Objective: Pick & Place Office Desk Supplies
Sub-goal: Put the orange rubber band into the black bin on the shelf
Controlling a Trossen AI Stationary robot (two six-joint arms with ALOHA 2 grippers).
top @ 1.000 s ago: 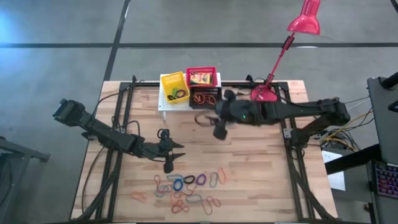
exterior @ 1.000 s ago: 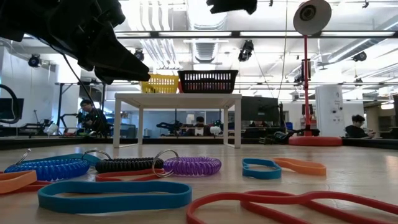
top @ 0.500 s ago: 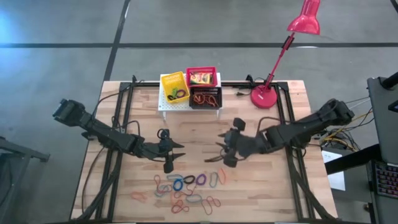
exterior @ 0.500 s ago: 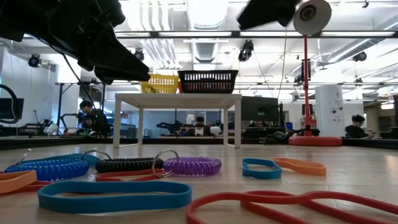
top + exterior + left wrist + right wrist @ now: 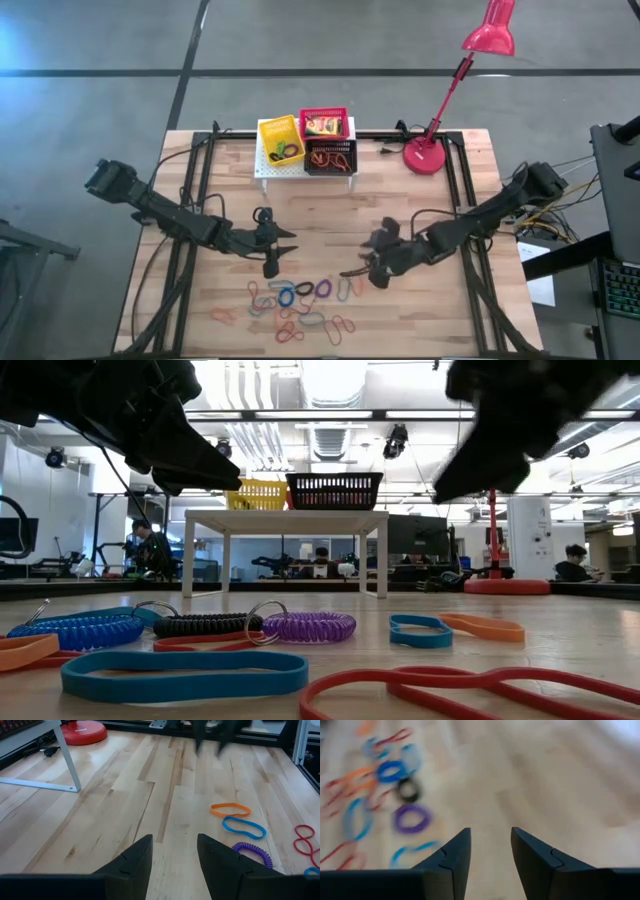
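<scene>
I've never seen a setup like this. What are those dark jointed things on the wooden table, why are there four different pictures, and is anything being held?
The dark jointed things are two robot arms, each ending in a two-finger gripper. One picture looks straight down on the wooden table, one looks level across its top, and two come from cameras on the arms' wrists, which is why dark fingers fill the bottom of those.

From above, the left gripper hangs over bare wood, and the right gripper is beside a scatter of colourful elastic loops. In each wrist picture the fingers stand apart with nothing between them, so neither holds anything.

At the table's far edge a small white stand carries three mesh baskets, a yellow basket, a red basket and a black basket, next to a red desk lamp.
</scene>
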